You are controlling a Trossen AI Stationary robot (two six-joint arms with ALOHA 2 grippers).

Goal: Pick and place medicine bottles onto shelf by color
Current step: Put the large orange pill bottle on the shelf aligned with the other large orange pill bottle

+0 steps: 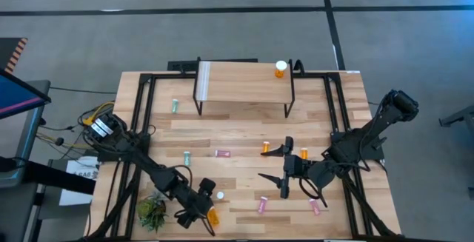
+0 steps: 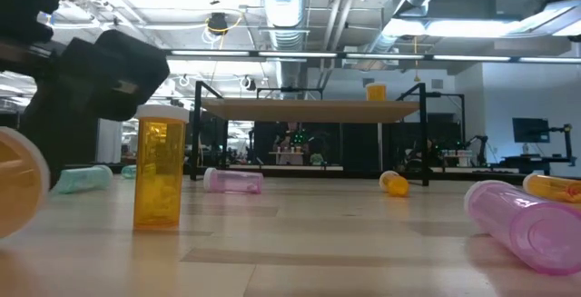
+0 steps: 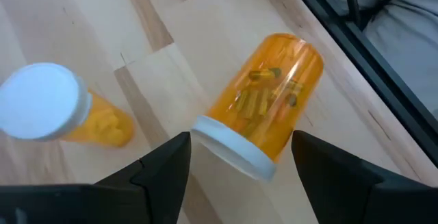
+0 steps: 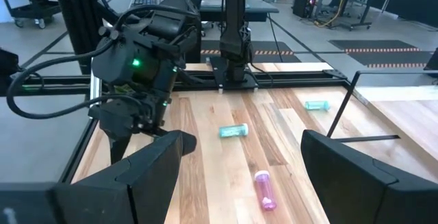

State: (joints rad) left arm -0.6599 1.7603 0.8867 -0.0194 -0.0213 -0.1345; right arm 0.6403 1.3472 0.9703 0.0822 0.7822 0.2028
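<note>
Now the left gripper [image 1: 209,216] is hovering at the table's near edge, fingers spread wide around a large orange bottle [image 3: 263,107] that is lying on its side, white cap toward the wrist; nothing is pinched yet. Just beside it a second orange bottle [image 3: 51,111] is standing upright. By my read this is the pick step: the next move is calling for the jaws to drop and squeeze the smooth, round plastic barrel, which could roll. Over on the right, the right gripper [image 1: 284,173] is waiting mid-table, fingers spread and empty. One orange bottle [image 1: 281,69] is already standing on the shelf [image 1: 244,83], a light-wood board on thin black legs; pink and teal bottles are lying scattered across the grainy tabletop
</note>
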